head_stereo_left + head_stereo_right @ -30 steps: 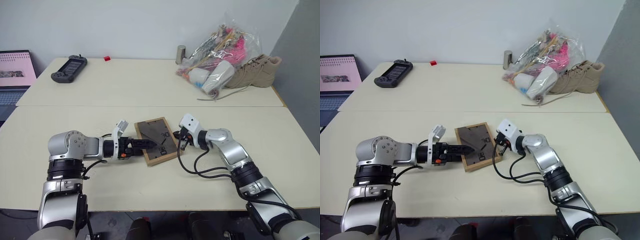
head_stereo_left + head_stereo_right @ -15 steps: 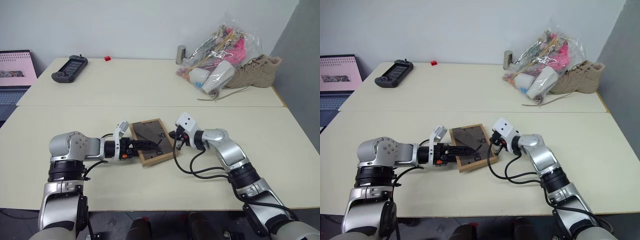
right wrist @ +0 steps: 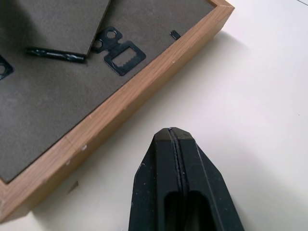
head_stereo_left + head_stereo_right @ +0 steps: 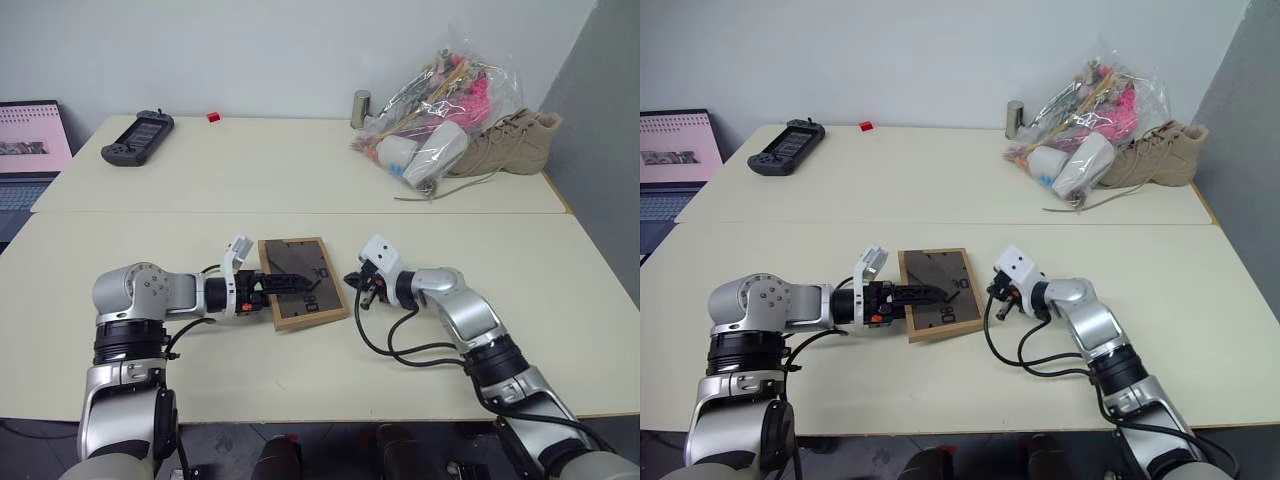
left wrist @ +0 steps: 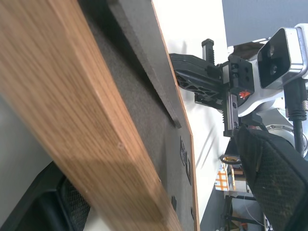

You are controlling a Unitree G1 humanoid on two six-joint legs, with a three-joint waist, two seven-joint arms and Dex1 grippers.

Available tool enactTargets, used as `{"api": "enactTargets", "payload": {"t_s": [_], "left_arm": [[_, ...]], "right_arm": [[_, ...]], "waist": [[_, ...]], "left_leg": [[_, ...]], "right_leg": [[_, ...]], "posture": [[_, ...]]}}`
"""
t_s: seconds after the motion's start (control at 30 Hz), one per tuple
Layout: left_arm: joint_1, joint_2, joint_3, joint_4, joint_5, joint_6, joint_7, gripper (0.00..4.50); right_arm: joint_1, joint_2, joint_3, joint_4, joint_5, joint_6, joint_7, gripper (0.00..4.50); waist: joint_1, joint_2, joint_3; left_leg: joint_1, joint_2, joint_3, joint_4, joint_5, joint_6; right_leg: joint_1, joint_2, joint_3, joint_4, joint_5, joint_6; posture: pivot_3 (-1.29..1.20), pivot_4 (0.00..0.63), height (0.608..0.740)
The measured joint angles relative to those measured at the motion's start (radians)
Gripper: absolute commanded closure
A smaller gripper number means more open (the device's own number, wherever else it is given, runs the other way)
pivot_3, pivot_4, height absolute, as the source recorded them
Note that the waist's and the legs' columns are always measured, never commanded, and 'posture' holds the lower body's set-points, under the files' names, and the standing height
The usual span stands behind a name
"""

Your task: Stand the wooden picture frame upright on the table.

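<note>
Wooden picture frame [image 4: 301,281]: small, rectangular, light-wood border around a dark brown back panel, lying back-up and flat on the table [image 4: 300,170]. Fold-out easel stand visible on the back as a darker flap; two small black sawtooth hangers [image 3: 118,50] and black turn clips near the border. Front picture hidden against the tabletop.

Sits on the near half of the pale cream table, just this side of the seam, between the two grippers. Long axis running roughly away from the robot, slightly skewed, far short edge leaning toward the robot's left.

Left gripper [image 4: 290,284] spread wide, black fingers reaching over the frame's left long edge, one finger above the back panel, the other low beside the wood border in the left wrist view.

Right gripper [image 3: 172,139] pressed together, holding nothing, tip just beside the frame's right edge, apart from it.
</note>
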Motion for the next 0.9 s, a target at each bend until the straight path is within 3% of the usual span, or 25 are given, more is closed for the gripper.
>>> {"api": "enactTargets", "payload": {"t_s": [0.2,0.5,0.73,0.9], "left_arm": [[0.002,0.000,0.018,-0.005,0.000,0.006,0.002,0.03],[0.018,0.000,0.030,-0.027,-0.007,0.006,0.010,1.64],[0.018,0.000,0.046,-0.045,-0.042,0.028,0.013,3.15],[0.018,0.006,0.049,-0.054,-0.047,0.025,0.019,3.23]], "right_arm": [[0.006,-0.004,0.000,-0.001,0.003,-0.009,-0.003,4.50],[0.005,-0.004,0.000,-0.001,0.004,-0.008,-0.005,4.50],[-0.009,-0.007,-0.002,0.023,0.005,-0.022,-0.004,4.50],[-0.030,-0.009,-0.010,0.060,0.005,-0.037,-0.007,4.50]], "waist": [[0.000,0.000,0.000],[0.000,0.000,0.000],[0.000,0.000,0.000],[0.000,0.000,0.000]], "left_leg": [[0.000,0.000,0.000,0.000,0.000,0.000],[0.000,0.000,0.000,0.000,0.000,0.000],[0.000,0.000,0.000,0.000,0.000,0.000],[0.000,0.000,0.000,0.000,0.000,0.000]], "right_leg": [[0.000,0.000,0.000,0.000,0.000,0.000],[0.000,0.000,0.000,0.000,0.000,0.000],[0.000,0.000,0.000,-0.001,0.000,0.000],[0.000,0.000,0.000,-0.001,0.000,0.000]], "posture": [[0.00,0.150,0.740],[0.00,0.150,0.740],[0.00,0.150,0.740],[0.00,0.150,0.740]]}}
